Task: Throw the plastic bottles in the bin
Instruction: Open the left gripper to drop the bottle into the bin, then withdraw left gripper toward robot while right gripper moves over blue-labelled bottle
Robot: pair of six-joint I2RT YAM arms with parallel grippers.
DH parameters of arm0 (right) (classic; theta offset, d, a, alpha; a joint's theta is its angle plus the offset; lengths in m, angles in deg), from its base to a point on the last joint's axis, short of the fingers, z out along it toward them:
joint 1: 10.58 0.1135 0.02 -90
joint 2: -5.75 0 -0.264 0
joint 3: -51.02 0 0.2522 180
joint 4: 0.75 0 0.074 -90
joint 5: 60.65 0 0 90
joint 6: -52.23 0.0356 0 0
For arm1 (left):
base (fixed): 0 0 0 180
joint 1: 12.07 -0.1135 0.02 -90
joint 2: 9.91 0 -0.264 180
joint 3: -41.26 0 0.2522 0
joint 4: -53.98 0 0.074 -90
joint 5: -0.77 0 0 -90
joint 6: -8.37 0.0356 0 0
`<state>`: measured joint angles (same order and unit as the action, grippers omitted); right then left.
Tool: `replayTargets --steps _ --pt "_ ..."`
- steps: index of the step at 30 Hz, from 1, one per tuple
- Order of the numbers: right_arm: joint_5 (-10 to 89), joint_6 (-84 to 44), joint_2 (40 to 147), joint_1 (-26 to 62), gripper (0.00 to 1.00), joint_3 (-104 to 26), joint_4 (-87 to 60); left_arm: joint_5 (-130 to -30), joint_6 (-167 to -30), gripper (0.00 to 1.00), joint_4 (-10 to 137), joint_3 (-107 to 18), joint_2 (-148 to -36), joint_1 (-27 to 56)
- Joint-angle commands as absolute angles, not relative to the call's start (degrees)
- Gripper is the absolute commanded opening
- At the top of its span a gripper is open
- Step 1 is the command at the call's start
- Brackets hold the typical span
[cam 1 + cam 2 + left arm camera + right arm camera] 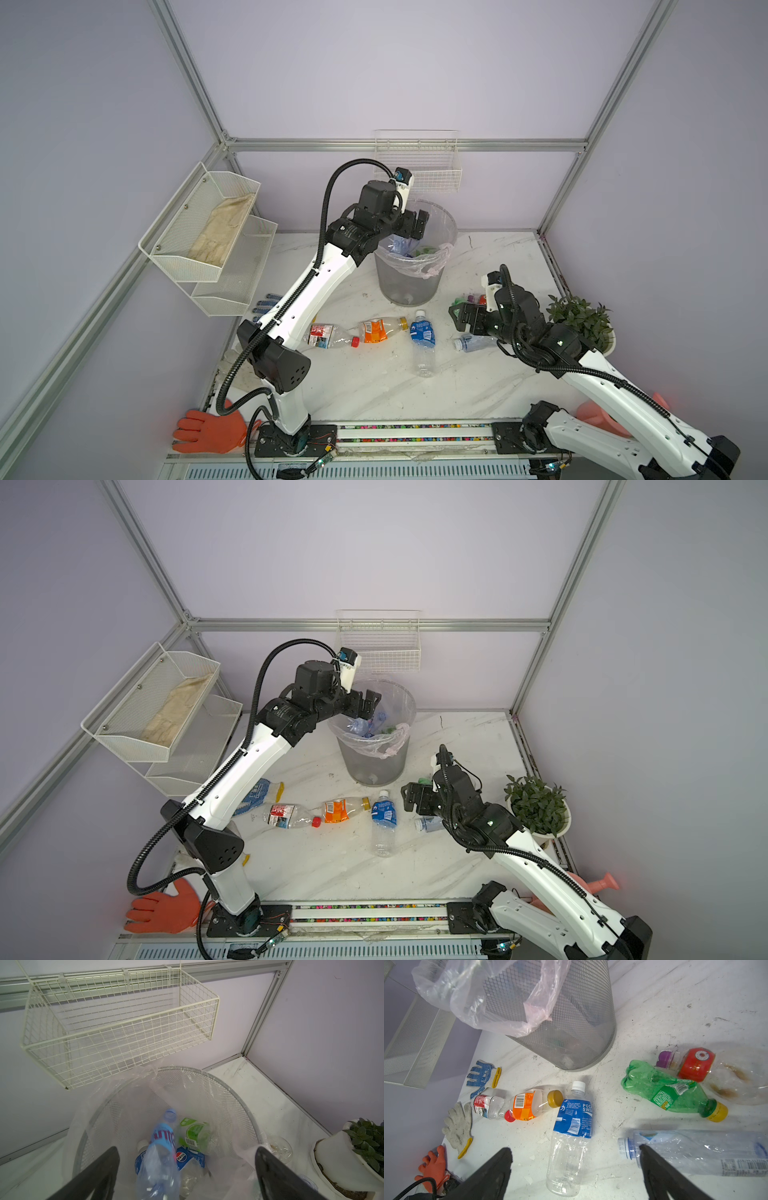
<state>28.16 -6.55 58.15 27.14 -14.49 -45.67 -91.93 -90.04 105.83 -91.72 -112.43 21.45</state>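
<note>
My left gripper (417, 226) (187, 1159) hangs open over the bin (409, 278) (234, 1093), a grey mesh basket with a clear bag. A blurred clear bottle with a blue label (160, 1157) shows between its fingers, touching neither, above several bottles in the bin. On the table lie a red-labelled bottle (328, 336), an orange-labelled one (380, 328) and a blue-labelled one (423, 336) (571, 1136). My right gripper (459, 318) (575, 1159) is open well above the table, to the right of the blue-labelled bottle. A clear bottle (695, 1153), a green one (670, 1091) and a red-labelled one (695, 1064) lie beside it.
A white wire basket (417, 166) hangs on the back wall above the bin. A two-tier mesh shelf (208, 232) juts from the left wall. A potted plant (582, 320) and pink watering can (598, 885) stand right. Gloves (483, 1073) (208, 428) lie left.
</note>
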Motion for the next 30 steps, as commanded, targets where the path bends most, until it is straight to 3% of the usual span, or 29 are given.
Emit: replayTargets --steps 1,9,21,30 --pt "27.83 -7.01 58.13 27.22 0.97 -15.57 -46.64 -90.9 -91.41 1.0 105.27 -96.4 -107.16 21.59" --pt "28.12 -7.0 58.96 27.22 0.97 -15.3 -45.62 -91.33 -91.64 1.0 102.98 -86.69 -99.09 22.28" --pt "28.95 -6.83 60.65 27.22 0.97 -15.55 -44.76 -93.85 -93.52 1.0 97.55 -62.59 -79.99 23.61" --pt "30.53 -7.1 63.47 27.22 0.97 -16.82 -44.37 -96.66 -102.48 1.0 95.87 -40.7 -64.15 24.48"
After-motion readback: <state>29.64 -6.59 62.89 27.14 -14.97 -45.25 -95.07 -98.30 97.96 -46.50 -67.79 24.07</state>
